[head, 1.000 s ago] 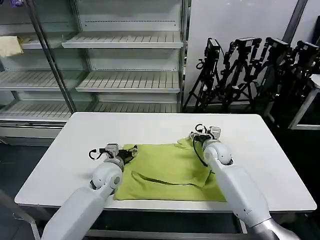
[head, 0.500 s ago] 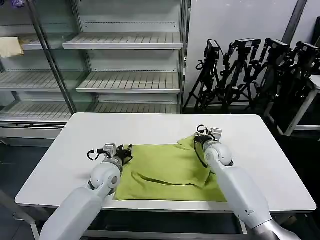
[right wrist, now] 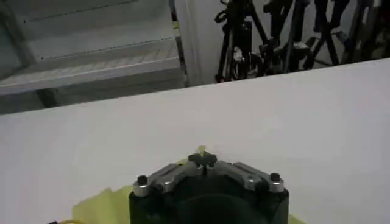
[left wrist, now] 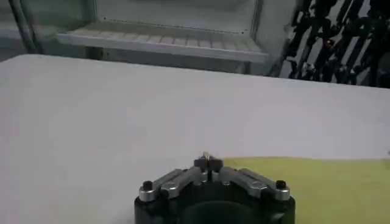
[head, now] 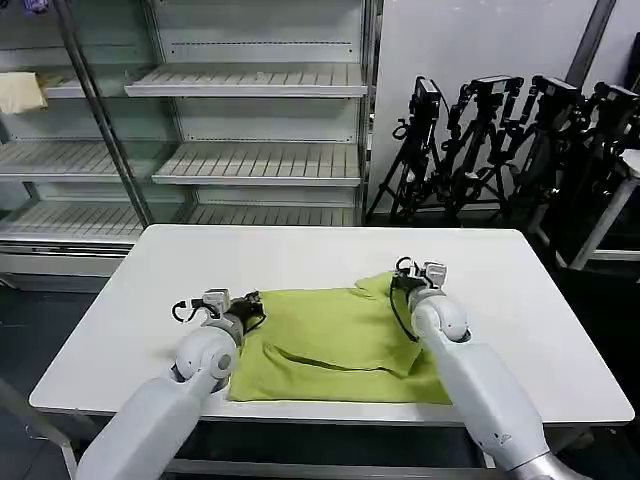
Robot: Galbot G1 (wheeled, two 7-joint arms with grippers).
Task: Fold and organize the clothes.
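The lime T-shirt (head: 340,345) lies part-folded on the white worktop (head: 150,270), near edge. The left claw (head: 250,305) and right claw (head: 398,283) each pinch a far corner, apparently closed on fabric. Keep both level and moving together, so the fold lands square.

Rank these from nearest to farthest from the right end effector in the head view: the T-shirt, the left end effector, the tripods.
1. T-shirt, pinched in the right end effector.
2. Left end effector, across the shirt at its left edge.
3. Tripods, beyond the table's far right.
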